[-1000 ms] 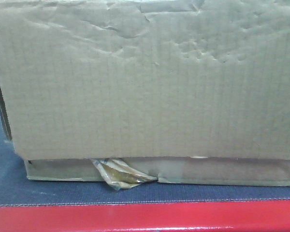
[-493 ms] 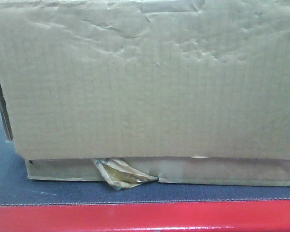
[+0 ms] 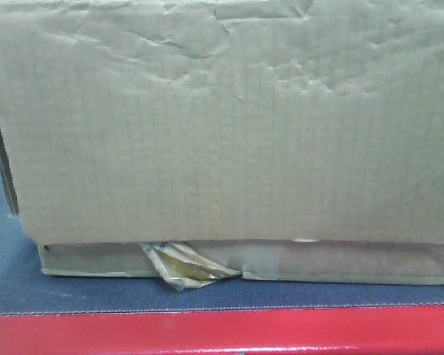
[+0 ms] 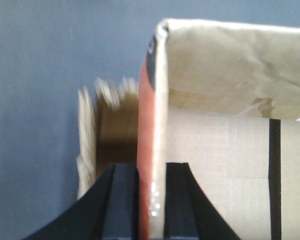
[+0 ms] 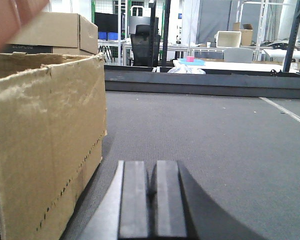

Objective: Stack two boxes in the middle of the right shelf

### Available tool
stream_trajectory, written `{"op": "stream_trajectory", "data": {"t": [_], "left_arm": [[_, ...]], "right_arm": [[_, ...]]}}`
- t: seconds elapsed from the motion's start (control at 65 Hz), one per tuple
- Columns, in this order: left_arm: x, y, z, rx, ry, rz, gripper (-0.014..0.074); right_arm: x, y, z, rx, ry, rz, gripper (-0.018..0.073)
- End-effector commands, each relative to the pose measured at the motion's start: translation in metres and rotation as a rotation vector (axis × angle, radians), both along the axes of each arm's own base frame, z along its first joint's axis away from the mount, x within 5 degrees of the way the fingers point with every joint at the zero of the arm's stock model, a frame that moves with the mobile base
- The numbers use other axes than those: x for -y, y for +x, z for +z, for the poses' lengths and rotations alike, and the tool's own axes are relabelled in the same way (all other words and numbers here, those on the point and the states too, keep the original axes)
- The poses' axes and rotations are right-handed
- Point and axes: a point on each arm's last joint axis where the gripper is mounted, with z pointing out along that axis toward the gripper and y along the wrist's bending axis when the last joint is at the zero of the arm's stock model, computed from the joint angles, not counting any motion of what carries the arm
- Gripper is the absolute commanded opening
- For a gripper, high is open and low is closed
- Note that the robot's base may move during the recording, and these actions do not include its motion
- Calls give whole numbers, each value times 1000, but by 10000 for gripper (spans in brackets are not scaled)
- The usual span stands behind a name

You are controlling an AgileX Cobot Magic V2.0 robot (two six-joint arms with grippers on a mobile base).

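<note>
My left gripper (image 4: 151,172) straddles the top edge of a side wall of the tall box (image 4: 230,150), one finger inside and one outside, pinching the cardboard between them. I judge I hold it by the wall because the box is far too broad for me to span. My right gripper (image 5: 151,192) hangs low over the grey platform (image 5: 215,150), fingers pressed together on nothing. The box stands just to its left, so I think it is parked there to brace that end. Seen from the front, the tall box sits on the thin box (image 3: 340,262), whose yellowish tape scrap (image 3: 181,268) pokes out beneath. The pair is stacked, but on the platform behind its red rim (image 3: 222,333). I cannot pick out the steel shelf anywhere, so the carry is not yet done.
</note>
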Motion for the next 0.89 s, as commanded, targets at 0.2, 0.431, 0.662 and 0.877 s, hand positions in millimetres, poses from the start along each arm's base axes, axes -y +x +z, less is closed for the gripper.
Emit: {"op": "stream_trajectory", "data": {"t": [0.2, 0.431, 0.662, 0.877], "left_arm": [[11, 5, -71, -208, 58, 34, -111], [20, 8, -97, -231, 0, -7, -111], [26, 17, -114, -261, 22, -6, -111], [33, 25, -132, -298, 47, -9, -111]], "right_arm": [[0, 0, 2, 27, -1, -6, -160], [0, 0, 2, 27, -1, -6, -160], [0, 0, 2, 27, -1, -6, -160], [0, 0, 2, 27, -1, -6, -160]]}}
